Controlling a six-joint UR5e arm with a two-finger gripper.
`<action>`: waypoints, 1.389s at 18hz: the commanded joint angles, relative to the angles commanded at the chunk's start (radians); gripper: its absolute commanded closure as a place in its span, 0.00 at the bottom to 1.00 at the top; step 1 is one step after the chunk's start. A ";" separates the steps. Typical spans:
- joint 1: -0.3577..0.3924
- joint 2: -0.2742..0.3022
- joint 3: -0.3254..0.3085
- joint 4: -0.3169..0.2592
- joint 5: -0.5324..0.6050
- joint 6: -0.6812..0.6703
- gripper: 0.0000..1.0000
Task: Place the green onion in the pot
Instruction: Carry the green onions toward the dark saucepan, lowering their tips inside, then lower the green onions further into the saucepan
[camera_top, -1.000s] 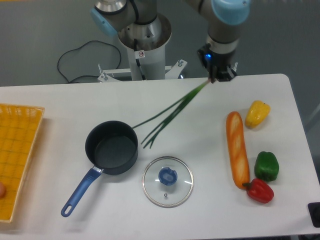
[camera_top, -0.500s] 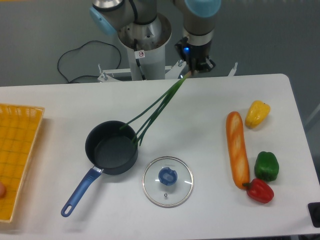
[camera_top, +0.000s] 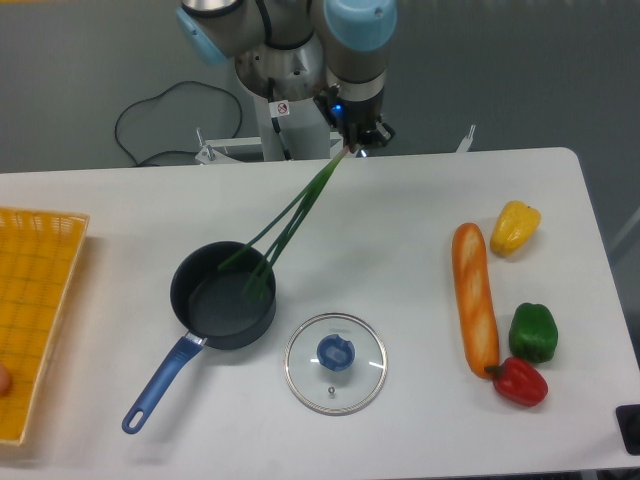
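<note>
nearest the front edge of the desk, a round glass lid with a blue knob lies flat, a little left of the middle. toward the front right corner, a red pepper sits touching the lower end of a long baguette, with a green bell pepper just beside and above the red one. the baguette runs roughly parallel to the right edge, and a yellow pepper lies near its far end, closer to the right edge.

left of the lid, the pot stands upright, its long blue handle pointing toward the front left corner. at the left edge, a yellow basket is partly cut off by the frame.

the green onion hangs on a slant above the desk: its dark leaf tips spread over the pot's opening, reaching over the far rim and the inside, while the stalk rises up and to the right toward the back edge. whether the tips touch the pot cannot be told.

at the back edge, near the middle, the hand is clenched on the pale end of the green onion, holding it clear of the desk. behind it stands the arm's grey base column, and a black cable loops on the floor beyond the back left.
</note>
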 joint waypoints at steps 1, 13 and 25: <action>-0.012 0.000 -0.003 0.000 0.000 -0.015 0.85; -0.112 -0.009 -0.051 0.000 0.071 -0.089 0.85; -0.175 -0.103 -0.031 0.011 0.080 -0.212 0.85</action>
